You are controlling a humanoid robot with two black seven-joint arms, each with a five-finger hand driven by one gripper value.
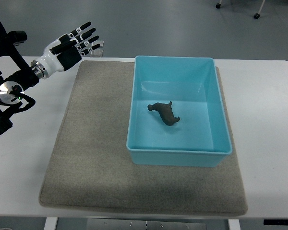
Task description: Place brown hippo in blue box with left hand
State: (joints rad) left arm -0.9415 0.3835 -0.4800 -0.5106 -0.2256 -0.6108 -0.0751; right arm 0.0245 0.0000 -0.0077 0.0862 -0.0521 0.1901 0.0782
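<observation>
One brown hippo (164, 113), lying on the floor of the blue box (139, 146) near its middle, touching no wall; by the look of it the placing is done. One grey mat (86, 153) under the box on the white worktop (264, 110), likely there to stop it sliding. One left hand (78, 42), fingers spread and holding nothing, raised over the mat's far left corner, well apart from the box; right hand not seen.
</observation>
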